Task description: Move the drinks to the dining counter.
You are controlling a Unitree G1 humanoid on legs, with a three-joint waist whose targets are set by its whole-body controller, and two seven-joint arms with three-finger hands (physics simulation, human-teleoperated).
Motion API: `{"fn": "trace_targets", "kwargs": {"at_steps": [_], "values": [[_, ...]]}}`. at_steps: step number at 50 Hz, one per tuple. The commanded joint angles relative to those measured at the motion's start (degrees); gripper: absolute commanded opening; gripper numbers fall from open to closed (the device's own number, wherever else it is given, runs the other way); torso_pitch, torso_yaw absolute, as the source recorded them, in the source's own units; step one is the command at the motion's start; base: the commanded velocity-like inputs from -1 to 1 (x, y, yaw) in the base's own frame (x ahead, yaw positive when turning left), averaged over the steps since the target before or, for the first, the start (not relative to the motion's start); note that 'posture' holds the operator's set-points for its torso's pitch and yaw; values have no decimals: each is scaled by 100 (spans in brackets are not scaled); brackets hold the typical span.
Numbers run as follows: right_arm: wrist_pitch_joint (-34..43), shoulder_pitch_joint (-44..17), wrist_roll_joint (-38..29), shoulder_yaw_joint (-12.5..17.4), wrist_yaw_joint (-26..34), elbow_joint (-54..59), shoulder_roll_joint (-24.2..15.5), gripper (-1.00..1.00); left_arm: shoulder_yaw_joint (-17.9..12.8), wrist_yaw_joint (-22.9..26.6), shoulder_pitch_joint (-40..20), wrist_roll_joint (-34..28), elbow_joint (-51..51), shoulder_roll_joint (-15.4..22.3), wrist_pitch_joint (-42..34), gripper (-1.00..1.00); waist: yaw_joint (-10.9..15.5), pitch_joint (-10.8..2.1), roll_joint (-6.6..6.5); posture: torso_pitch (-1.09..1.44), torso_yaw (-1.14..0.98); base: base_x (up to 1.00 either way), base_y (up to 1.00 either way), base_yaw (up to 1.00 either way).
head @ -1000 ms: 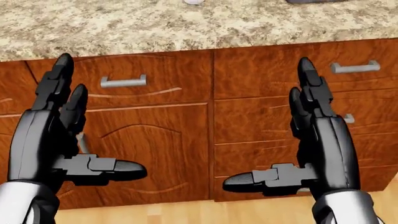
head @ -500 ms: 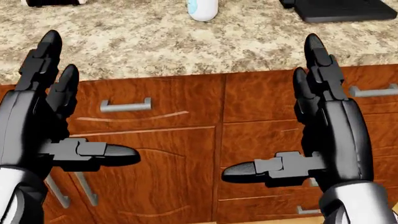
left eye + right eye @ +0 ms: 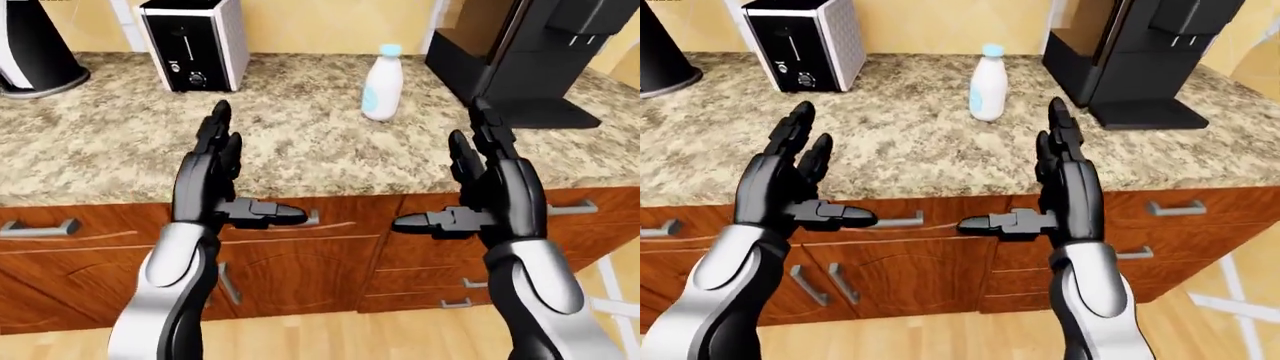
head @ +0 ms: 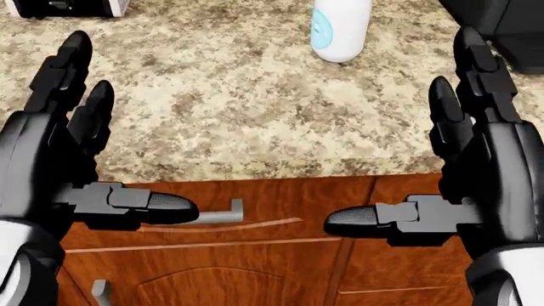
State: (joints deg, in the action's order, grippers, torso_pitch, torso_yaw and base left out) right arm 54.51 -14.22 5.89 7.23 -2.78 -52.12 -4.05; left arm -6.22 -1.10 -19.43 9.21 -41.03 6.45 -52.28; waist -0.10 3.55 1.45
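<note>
Now we hold both hands up before the counter (image 3: 120, 150), palms facing each other. Our left hand (image 3: 215, 187) and our right hand (image 3: 490, 191) have the fingers spread apart and hold nothing. On the counter stands a white bottle (image 3: 382, 82) with a blue cap, upright, near the top of the left-eye view, between our hands. A toaster (image 3: 193, 43) is left of it and a black coffee machine (image 3: 520, 52) right of it.
</note>
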Motion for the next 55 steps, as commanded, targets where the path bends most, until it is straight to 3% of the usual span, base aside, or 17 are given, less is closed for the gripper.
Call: {"fn": "trace_targets", "kwargs": {"at_steps": [1, 5, 7, 8, 10, 13, 22, 24, 26, 27, 28, 30, 32, 42, 45, 49, 55], "values": [[-119, -188, 96, -19, -20, -279, -32, 100, -101, -16, -176, -16, -313, 64, 176, 100, 10, -226, 32, 0, 0, 0, -22, 0], [-157, -176, 137, -13, -39, -263, -76, 100, -87, -13, -167, -26, -292, 51, 217, 100, -71, -190, -190, 0, 0, 0, -36, 0], [-181, -159, 140, -38, -51, -256, -83, 100, -63, -9, -154, -39, -313, 50, 211, 100, -70, -91, -457, 0, 0, 8, -42, 0], [-174, -159, 148, -40, -56, -264, -81, 100, -69, -8, -154, -37, -314, 43, 207, 100, 2, -201, -718, 0, 0, 8, -44, 0], [-206, -142, 154, -43, -52, -259, -84, 100, -66, -3, -141, -43, -300, 36, 226, 100, 58, -267, -565, 0, 0, 8, -52, 0], [-251, -97, 162, -40, -44, -261, -87, 100, -38, 16, -95, -71, -289, 34, 275, 100, 126, -404, -563, 0, 0, 0, -58, 0], [-318, -107, 121, -86, -48, -199, -95, 100, -28, 57, -75, -118, -156, 5, 396, 100, 173, -335, -214, 0, 0, 0, -64, 0], [-297, -114, 123, -83, -45, -211, -92, 100, -32, 60, -76, -121, -151, 2, 402, 100, 189, -351, 35, 0, 0, 2, -55, 0], [-290, -114, 117, -94, -42, -214, -91, 100, -25, 66, -64, -128, -147, -1, 416, 100, 150, -441, 604, 0, 0, 3, -55, 0], [-296, -99, 110, -104, -43, -227, -87, 100, -28, 65, -54, -129, -156, -4, 414, 100, 117, -339, 198, 0, 0, 2, -55, 0], [-326, -58, 101, -118, -39, -233, -79, 100, -25, 65, -35, -136, -155, -9, 436, 100, 124, -317, 285, 0, 0, 3, -55, 0], [-337, -60, 76, -141, -40, -219, -77, 100, -29, 75, -29, -143, -117, -11, 479, 100, 65, -362, 165, 0, 0, 4, -36, 0], [-352, -68, 32, -184, -43, -195, -75, 100, -41, 78, -29, -136, -128, -9, 466, 100, 62, -372, 201, 0, 0, 5, -4, 0], [-517, -55, -253, -408, 44, -62, -17, 100, -58, 127, 92, -139, -22, -19, 665, 100, 63, -186, 74, 0, 0, 20, 3, 0], [-612, -29, -315, -440, 94, -7, 12, 100, -72, 141, 144, -137, 19, -22, 740, 100, 81, -178, 244, 0, 0, 31, 42, 0], [-609, -59, -363, -461, 127, -4, 58, 100, -101, 135, 141, -113, -15, -12, 706, 100, 56, -252, 281, 0, 0, 10, 57, 0], [-519, -111, -386, -493, 142, -42, 86, 100, -125, 132, 169, -90, -56, -2, 698, 100, 12, -245, 23, 0, 0, 2, 13, 0]]}}
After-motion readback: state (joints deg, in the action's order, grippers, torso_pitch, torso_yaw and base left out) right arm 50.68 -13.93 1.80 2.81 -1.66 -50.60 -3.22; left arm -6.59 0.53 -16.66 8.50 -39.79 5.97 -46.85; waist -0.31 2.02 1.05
